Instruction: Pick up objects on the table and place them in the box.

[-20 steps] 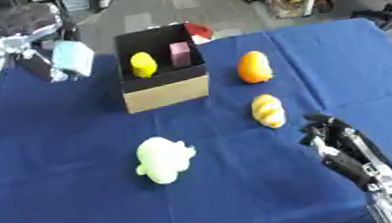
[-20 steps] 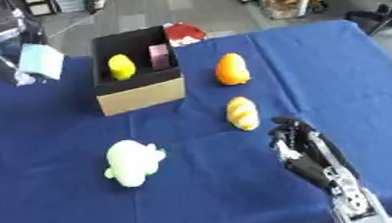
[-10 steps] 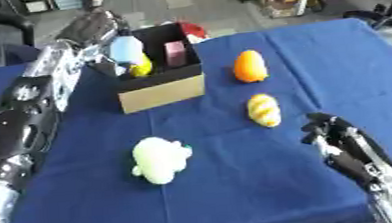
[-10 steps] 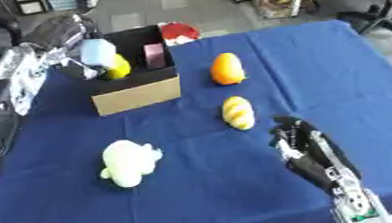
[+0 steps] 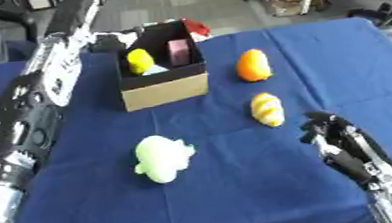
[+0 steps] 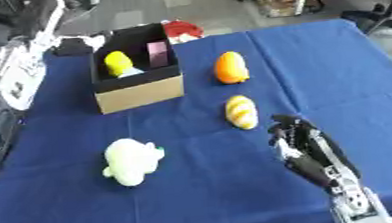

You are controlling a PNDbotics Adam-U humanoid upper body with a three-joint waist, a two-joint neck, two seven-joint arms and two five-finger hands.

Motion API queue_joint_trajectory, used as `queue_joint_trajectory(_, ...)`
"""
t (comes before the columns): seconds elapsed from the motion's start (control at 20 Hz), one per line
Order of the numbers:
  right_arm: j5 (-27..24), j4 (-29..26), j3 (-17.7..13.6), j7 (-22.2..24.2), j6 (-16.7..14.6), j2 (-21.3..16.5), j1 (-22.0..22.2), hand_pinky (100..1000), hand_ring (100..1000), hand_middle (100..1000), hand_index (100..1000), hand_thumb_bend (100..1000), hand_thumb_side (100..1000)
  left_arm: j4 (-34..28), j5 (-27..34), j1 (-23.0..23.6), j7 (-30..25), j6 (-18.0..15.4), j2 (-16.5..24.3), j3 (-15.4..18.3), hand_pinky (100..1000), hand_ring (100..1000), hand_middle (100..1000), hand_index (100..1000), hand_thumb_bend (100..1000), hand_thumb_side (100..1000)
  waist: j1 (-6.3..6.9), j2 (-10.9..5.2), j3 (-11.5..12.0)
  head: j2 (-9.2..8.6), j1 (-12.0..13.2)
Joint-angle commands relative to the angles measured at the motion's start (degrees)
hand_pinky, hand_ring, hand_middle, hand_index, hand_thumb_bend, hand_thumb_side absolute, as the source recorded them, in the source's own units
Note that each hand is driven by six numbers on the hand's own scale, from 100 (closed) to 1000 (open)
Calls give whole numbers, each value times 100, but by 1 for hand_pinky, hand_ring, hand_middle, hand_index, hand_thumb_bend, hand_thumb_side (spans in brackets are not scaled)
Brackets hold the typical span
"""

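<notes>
The box [image 5: 163, 75] on the blue counter [image 5: 241, 190] already holds a yellow piece [image 5: 140, 60], a pink block [image 5: 178, 52] and a pale blue item [image 5: 154, 70]. Three things remain outside it — an orange fruit [image 5: 253, 65] to its right, a bread roll [image 5: 267, 109] nearer me on that side, and a pale green toy [image 5: 162, 157] in front of it. My left hand [image 5: 110, 40] sits at the box's far left corner; I cannot tell its fingers. My right hand [image 6: 303, 142] rests idle, fingers relaxed and empty, near the roll. By my reckoning, half done.

both head eyes look down, sharing the table [image 5: 241, 190]
</notes>
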Motion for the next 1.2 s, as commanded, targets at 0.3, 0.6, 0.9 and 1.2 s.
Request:
queue_joint_trajectory(0.3,456,14,-74,19,-135,-650,-1132,718,626,660,848,100,289,-2941,3461,1366,-762,53,1374,-60,764,639,636,818,286,392,-114,-38,211,22,-382)
queue_joint_trajectory(0.6,1420,1178,1,171,-387,-1456,-2516,756,698,733,896,100,233,-4292,4754,2832,-1100,370,1357,250,754,622,618,809,230,454,-119,-71,445,22,-633)
queue_joint_trajectory(0.9,2598,3517,-230,489,-515,-1414,-3800,806,791,823,942,100,121,-4740,4832,3950,-1292,514,674,392,752,617,612,803,200,513,-37,-113,628,22,-895)
queue_joint_trajectory(1.2,4006,5264,-768,273,-328,-920,-4681,838,840,858,953,100,100,-4893,4847,4576,-1338,567,-117,525,749,610,604,797,188,549,102,-144,809,22,-1181)
